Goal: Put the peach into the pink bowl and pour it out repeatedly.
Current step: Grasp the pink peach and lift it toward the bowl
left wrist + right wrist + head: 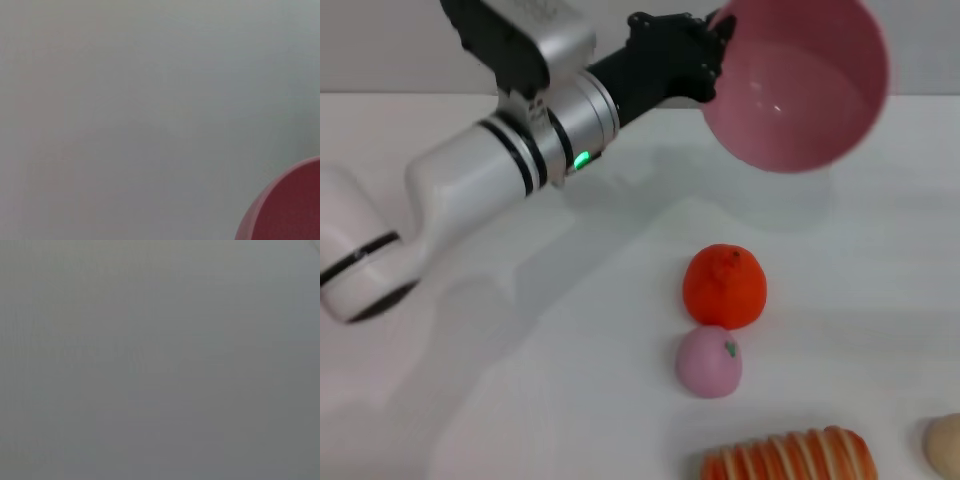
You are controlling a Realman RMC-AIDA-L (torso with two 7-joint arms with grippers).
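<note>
- One peach [709, 362] lies out on the white desk [520, 380], toward the near edge and a little right of its middle, stem mark facing up; it is not in the bowl.
- Touching it on the far side, you have a larger orange-red fruit [724, 286], so the two sit as a pair.
- Above and beyond them the pink bowl [798, 85] hangs in the air over the far right part of the desk, tipped so its open mouth faces toward the near edge; its inside shows nothing in it.
- Your left tool [712, 58] has the bowl by the rim on its left side, closed onto the wall; the left wrist view catches only a curved slice of the bowl [287, 207] against plain desk.
- Your right tool appears in no view, and its wrist camera gives a blank grey field, so its state is unknown to you.
- Judging by the tipped, empty bowl and the peach on the desk, you are at the end of a pour.
- Next, the bowl needs levelling and setting down on free desk, well apart from the fruits.
- Then the peach must be picked up: come at it from the sides away from the orange-red fruit, since a finger between them has no room.
- Near the front edge a striped orange-and-white item [788, 455] and a pale beige rounded thing [944, 444] lie close by; keep off them.
</note>
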